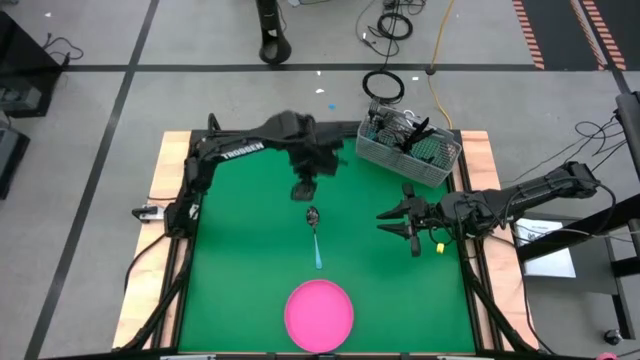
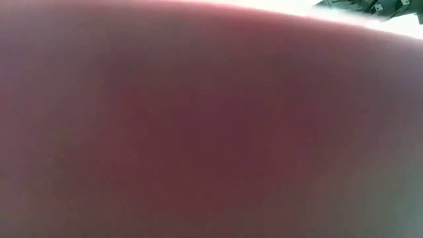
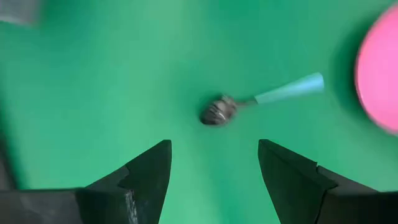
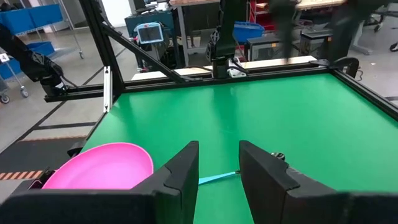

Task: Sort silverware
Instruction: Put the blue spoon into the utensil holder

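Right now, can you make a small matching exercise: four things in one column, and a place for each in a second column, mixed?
Things:
1. spoon
2. pink plate
3. wire basket
4. left claw

Places:
A. far right corner of the table
B. above the spoon's head, open
C. middle of the green mat
D. near edge of the mat

Pairs: 1-C, 2-D, 3-A, 4-B

Two black jointed arms, the left arm (image 1: 250, 145) lettered TROSSEN in white, each ending in wedge-shaped black fingers (image 3: 146, 171).
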You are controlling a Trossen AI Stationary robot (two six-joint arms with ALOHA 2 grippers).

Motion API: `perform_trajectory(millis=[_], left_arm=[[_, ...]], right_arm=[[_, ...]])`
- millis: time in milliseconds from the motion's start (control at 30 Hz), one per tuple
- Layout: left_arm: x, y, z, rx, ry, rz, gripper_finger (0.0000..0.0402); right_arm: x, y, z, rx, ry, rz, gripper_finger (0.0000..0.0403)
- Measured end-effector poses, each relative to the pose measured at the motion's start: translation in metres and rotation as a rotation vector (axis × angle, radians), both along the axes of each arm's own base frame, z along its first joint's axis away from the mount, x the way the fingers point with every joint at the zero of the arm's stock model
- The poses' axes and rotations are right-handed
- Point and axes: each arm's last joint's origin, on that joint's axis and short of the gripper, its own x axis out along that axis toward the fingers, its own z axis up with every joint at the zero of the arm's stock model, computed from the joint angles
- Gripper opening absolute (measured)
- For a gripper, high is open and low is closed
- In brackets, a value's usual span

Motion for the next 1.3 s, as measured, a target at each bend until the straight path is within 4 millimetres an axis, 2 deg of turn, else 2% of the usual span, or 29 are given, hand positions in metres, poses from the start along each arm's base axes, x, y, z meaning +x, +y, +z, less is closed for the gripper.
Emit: perform_trajectory(millis=[133,300,533,667,833,1000,1100,1300], left_arm=[[0.01,-0.027,-0.025,0.01,0.057,-0.149,0.0242],[0.02,-0.065,-0.06,0.128,0.105,-0.369,0.0242],[0.028,-0.095,-0.089,0.181,0.092,-0.451,0.0242],[0.023,-0.112,-0.112,0.182,0.134,-0.6,0.0242],[0.021,-0.126,-0.14,0.216,0.118,-0.79,0.0242],[0.023,-0.142,-0.156,0.287,0.043,-1.006,0.0242],[0.017,-0.141,-0.166,0.283,0.08,-1.075,0.0242],[0.015,-0.131,-0.181,0.297,0.075,-1.076,0.0242]], right_arm=[[0.0,0.0,0.0,0.0,0.001,0.0,0.0102],[0.0,0.0,0.0,0.001,0.003,0.0,0.0102],[0.0,0.0,-0.002,0.0,0.019,-0.001,0.0102],[-0.001,0.0,-0.003,-0.003,0.03,-0.001,0.0102],[-0.001,0.0,-0.003,-0.02,0.035,0.002,0.0102],[-0.001,0.0,-0.003,-0.036,0.032,0.005,0.0102],[-0.001,0.0,-0.003,-0.036,0.031,0.004,0.0102],[-0.001,0.0,-0.003,-0.037,0.032,0.005,0.0102]])
